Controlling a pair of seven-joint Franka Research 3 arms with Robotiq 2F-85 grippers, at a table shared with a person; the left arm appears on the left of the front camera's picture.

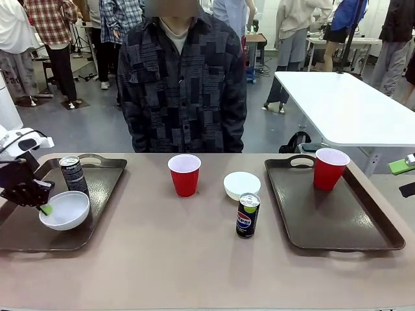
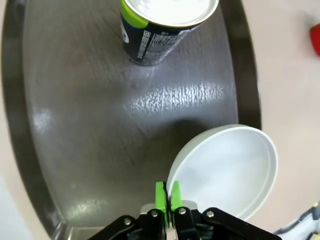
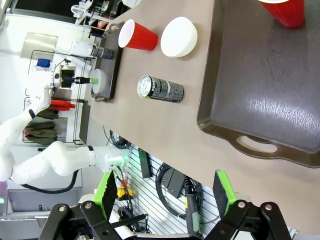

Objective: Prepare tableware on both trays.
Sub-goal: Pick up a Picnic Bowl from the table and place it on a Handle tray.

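L gripper (image 2: pixel 167 194) pinches rim of white bowl (image 2: pixel 225 170) by L tray (image 2: pixel 90 150) right edge; black-green can (image 2: pixel 160 30) at tray's far end, bare floor between. R gripper (image 3: pixel 165 192) wide, well right of tray.

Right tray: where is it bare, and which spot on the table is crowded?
The right tray is bare everywhere in front of the red cup at its far corner. The table nearer than the Pepsi can is free. Crowded: the left tray, with a black-green can, a white bowl and the left end effector pinching its rim.
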